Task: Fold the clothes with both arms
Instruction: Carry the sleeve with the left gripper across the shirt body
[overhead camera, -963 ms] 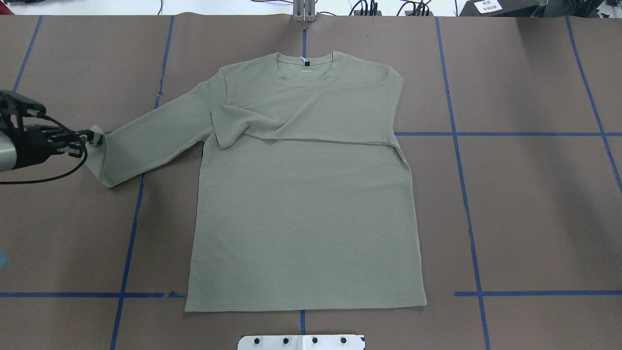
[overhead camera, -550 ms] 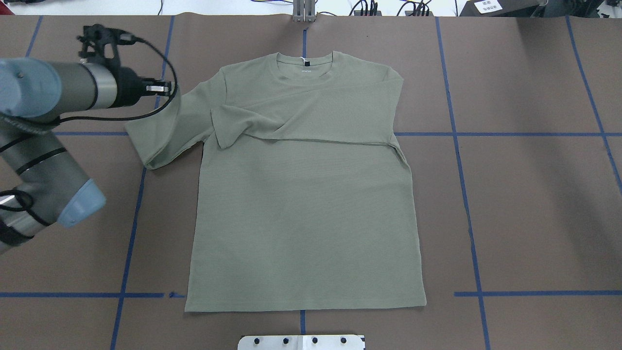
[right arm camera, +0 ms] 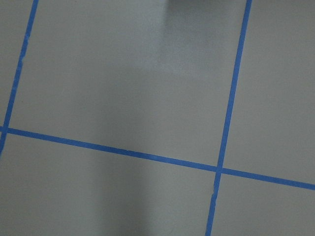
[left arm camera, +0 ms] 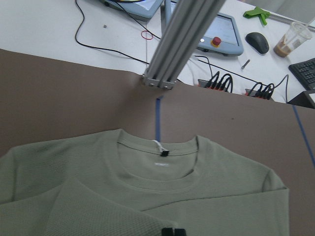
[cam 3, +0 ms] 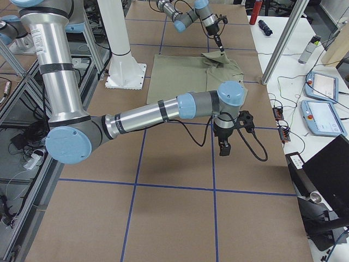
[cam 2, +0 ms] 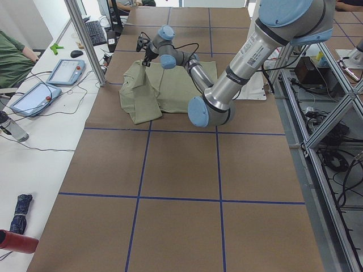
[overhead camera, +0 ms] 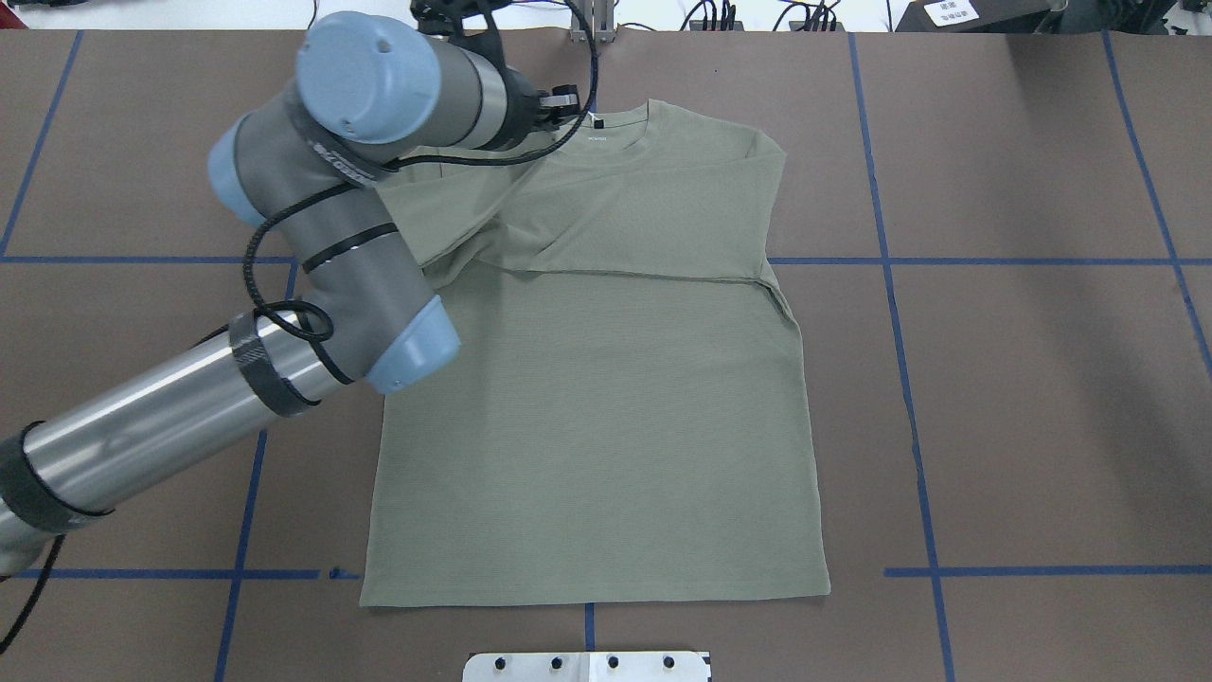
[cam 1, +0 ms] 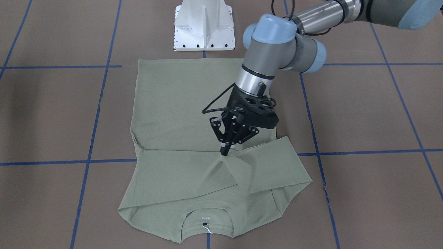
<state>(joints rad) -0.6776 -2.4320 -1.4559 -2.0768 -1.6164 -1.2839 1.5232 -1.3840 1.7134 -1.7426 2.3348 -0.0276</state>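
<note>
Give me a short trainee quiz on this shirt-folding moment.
1. True or false: the left gripper is shut on a sleeve of the shirt.
2. Choose: the right gripper hangs over A) the shirt, B) bare table, C) the sleeve.
3. Fill in: the other sleeve lies folded across the shirt's ____.
Key: 1 true; 2 B; 3 chest.

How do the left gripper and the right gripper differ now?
The left gripper pinches a sleeve of the shirt; the right gripper holds no cloth. The left gripper is over the shirt; the right gripper hangs over the table, apart from the shirt. Both are black.
</note>
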